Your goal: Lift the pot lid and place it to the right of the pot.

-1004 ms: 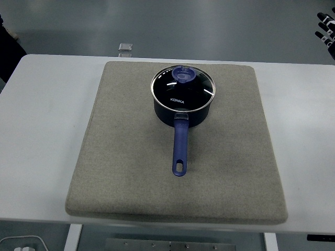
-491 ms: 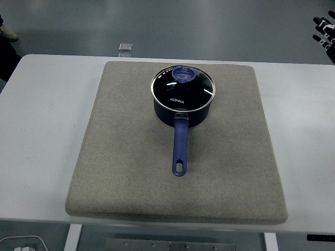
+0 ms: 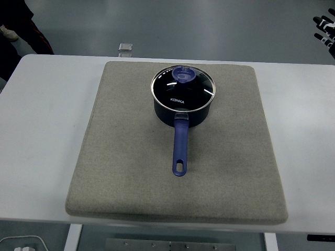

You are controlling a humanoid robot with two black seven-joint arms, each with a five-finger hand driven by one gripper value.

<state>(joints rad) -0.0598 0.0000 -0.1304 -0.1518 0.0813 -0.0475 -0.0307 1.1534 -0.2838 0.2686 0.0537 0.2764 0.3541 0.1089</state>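
A dark blue pot (image 3: 183, 112) stands on a grey felt mat (image 3: 120, 157), towards the mat's far middle. Its blue handle (image 3: 180, 149) points to the table's near edge. A glass lid (image 3: 183, 86) with a steel rim lies shut on the pot, with a blue knob (image 3: 183, 73) at its far side. My right hand (image 3: 325, 29) shows only as black fingertips at the top right edge, far from the pot, spread and holding nothing. My left arm is out of view.
The mat lies on a white table (image 3: 42, 130). A small clear object (image 3: 125, 47) sits at the table's far edge. A person's dark clothing (image 3: 13, 36) shows at the top left corner, beyond the table.
The person at the top left has moved further into view. My right hand has barely shifted. The pot and lid have not moved.
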